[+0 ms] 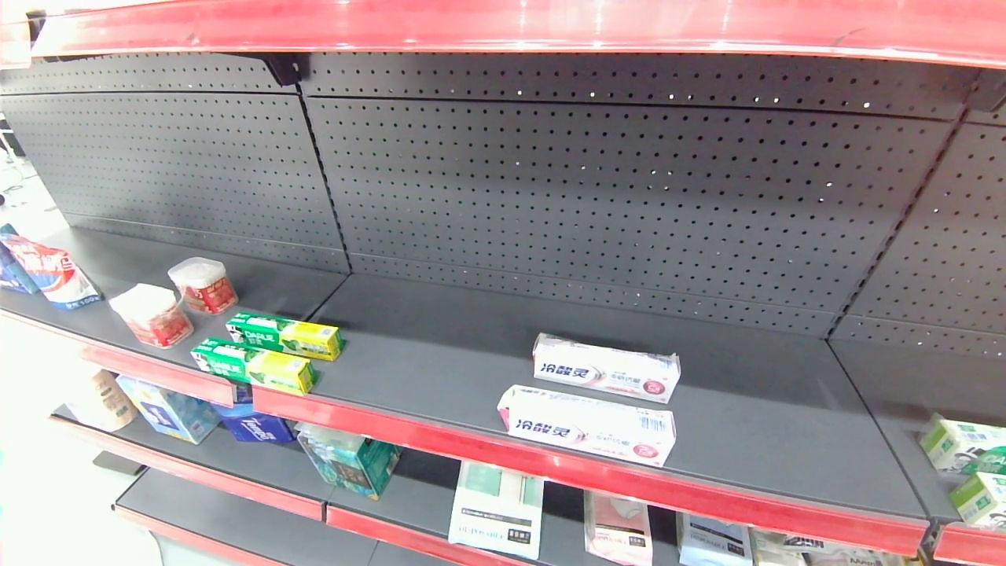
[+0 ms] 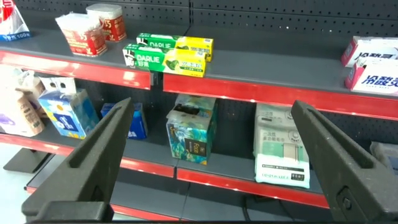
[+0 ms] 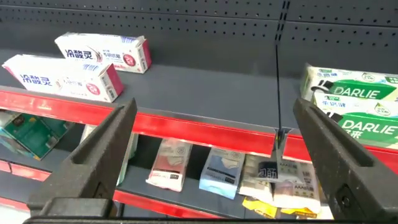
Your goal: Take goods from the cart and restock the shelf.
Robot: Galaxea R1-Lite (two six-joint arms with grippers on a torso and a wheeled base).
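Left gripper point(image 2: 208, 109) jaws apart, empty; right gripper point(image 3: 214, 106) the same. Front white toothpaste box point(image 1: 588, 424) lies flat just behind the red shelf edge point(image 1: 747, 503), long axis parallel to it. Rear white toothpaste box point(image 1: 605, 368) sits just behind it, also parallel. Green-yellow toothpaste boxes point(image 1: 271, 365) lie further left along the edge.

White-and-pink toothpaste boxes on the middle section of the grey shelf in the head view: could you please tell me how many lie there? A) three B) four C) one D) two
D: on the shelf one white-and-pink box lies at the red front edge and a second white-and-pink box lies just behind it.
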